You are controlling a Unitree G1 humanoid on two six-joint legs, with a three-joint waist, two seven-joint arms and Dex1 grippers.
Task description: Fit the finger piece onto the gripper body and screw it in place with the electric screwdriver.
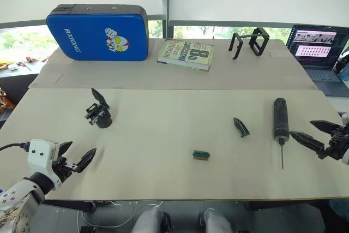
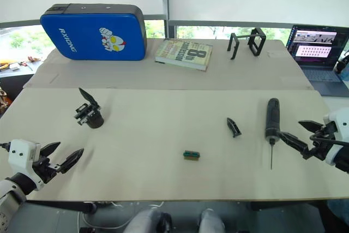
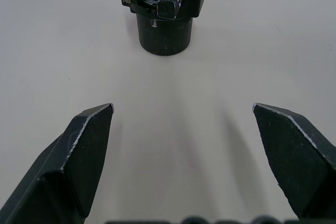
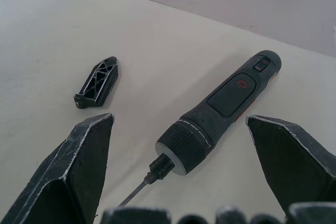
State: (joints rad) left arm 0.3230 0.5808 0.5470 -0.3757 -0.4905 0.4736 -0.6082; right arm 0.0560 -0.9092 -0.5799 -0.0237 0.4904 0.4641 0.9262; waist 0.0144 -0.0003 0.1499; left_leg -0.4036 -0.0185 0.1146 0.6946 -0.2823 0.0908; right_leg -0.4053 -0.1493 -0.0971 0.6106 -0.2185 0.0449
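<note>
The gripper body (image 1: 98, 113) stands on the table at the left, its round base down and one pointed finger up; it also shows ahead in the left wrist view (image 3: 163, 14). My left gripper (image 1: 76, 157) hangs open near the front left edge, a short way in front of it. The finger piece (image 1: 240, 127) lies loose right of centre. Beside it lies the electric screwdriver (image 1: 281, 119), bit pointing toward the front edge. My right gripper (image 1: 317, 134) is open just right of the screwdriver (image 4: 218, 114), with the finger piece (image 4: 98, 81) beyond.
A small green-and-dark block (image 1: 200, 155) lies near the table's front middle. At the back sit a blue pad (image 1: 98, 31), a book (image 1: 186, 54) and an open black wire-frame stand (image 1: 249, 42). A laptop (image 1: 320, 53) stands at the far right.
</note>
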